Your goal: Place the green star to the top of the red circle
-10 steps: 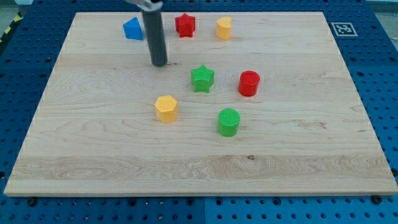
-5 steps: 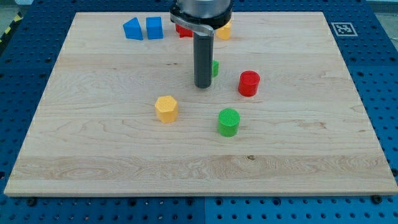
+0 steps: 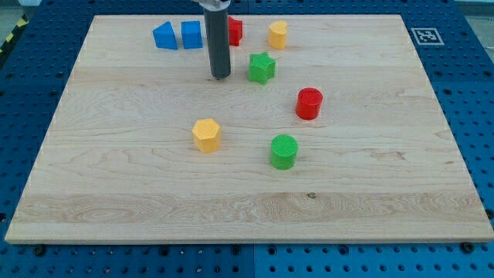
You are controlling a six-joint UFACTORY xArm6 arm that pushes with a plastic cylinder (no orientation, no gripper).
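Observation:
The green star (image 3: 262, 67) lies on the wooden board, up and to the left of the red circle (image 3: 309, 103), with a gap between them. My tip (image 3: 221, 76) rests on the board just left of the green star, a short gap apart from it. The rod rises toward the view's top and hides part of the red star (image 3: 234, 31).
Two blue blocks (image 3: 164, 35) (image 3: 191, 34) sit at the top left, left of the rod. A yellow block (image 3: 278, 35) lies above the green star. A yellow hexagon (image 3: 206, 134) and a green circle (image 3: 283, 151) lie in the middle of the board (image 3: 116, 177).
The green star has moved up and slightly right, from the red circle's left to its upper left. My tip swung right to the star, then went up and left of it.

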